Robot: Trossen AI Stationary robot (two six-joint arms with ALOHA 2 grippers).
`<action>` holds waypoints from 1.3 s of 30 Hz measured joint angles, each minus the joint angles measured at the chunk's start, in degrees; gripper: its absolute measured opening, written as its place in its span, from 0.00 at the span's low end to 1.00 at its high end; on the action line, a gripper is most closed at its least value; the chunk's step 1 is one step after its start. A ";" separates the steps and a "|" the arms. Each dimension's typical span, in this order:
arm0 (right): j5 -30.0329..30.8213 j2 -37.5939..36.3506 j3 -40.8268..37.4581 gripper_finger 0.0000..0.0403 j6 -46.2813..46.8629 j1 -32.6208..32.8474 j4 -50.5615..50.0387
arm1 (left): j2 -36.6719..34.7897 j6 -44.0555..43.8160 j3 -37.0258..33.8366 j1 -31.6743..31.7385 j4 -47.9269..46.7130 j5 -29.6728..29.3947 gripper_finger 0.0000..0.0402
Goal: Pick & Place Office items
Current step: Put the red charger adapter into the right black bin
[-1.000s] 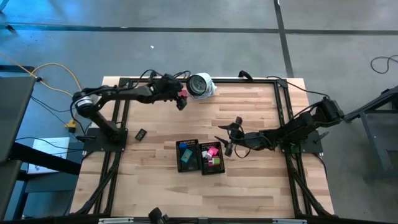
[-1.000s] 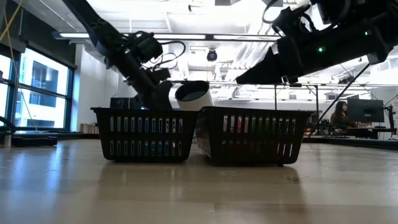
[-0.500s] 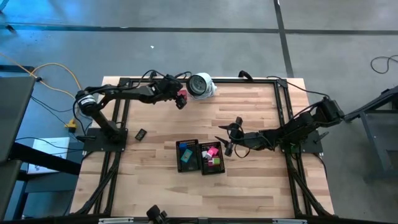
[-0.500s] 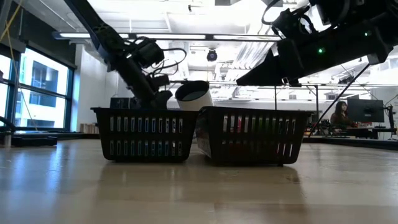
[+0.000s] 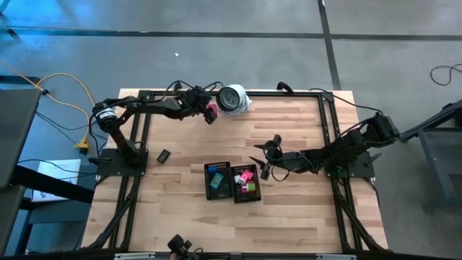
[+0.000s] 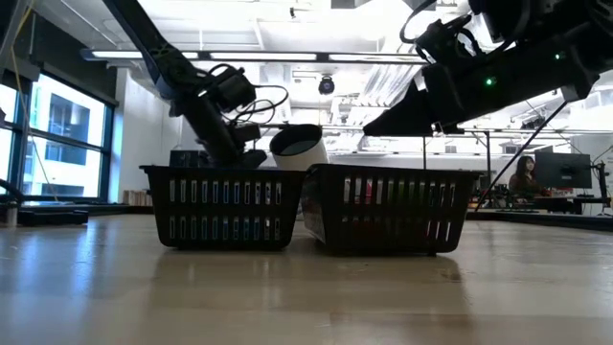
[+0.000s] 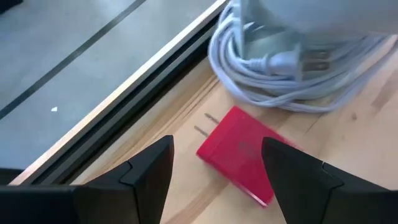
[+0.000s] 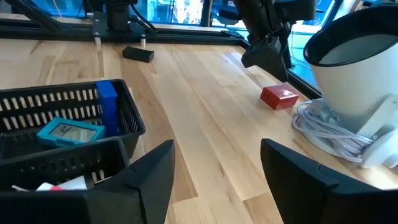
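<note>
Just ahead, between the left gripper's (image 7: pixel 214 180) open fingers, lies the red piece (image 7: pixel 242 152).

A pale wood-plank tabletop (image 5: pixel 188 217) stands on a grey concrete floor (image 5: pixel 216 43) crossed by dark seams. In the low view, tall windows (image 6: pixel 57 144) fill the left of the frame, bright strip lights (image 6: pixel 287 56) run across the white ceiling, and a person (image 6: pixel 525 177) sits at the far right.

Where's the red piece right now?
The red piece lies on the table's far side, beside the round white object, with the open left gripper over it.
</note>
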 joint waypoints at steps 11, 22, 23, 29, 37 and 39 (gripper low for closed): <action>0.02 0.00 0.00 0.55 -0.01 0.02 0.11 | 0.71 -0.21 -0.02 0.98 -1.41 -0.20 0.58; 0.17 0.00 0.00 0.55 -0.09 0.02 0.11 | 2.78 -1.04 0.00 0.94 -0.89 -0.24 0.58; 0.17 0.00 0.00 0.55 -0.09 0.02 0.11 | 2.78 -1.02 0.00 0.94 -0.98 -0.24 0.58; 0.16 0.00 0.00 0.55 -0.11 0.02 0.11 | 2.62 -1.21 0.17 0.52 -4.47 -0.41 0.58; 0.10 0.00 0.00 0.55 -0.05 0.02 0.13 | 1.55 -3.33 0.22 -1.60 -15.21 -3.23 0.58; -0.01 0.00 0.00 0.55 -0.04 0.02 0.13 | 0.51 -4.21 0.16 -2.37 -18.12 -3.93 0.58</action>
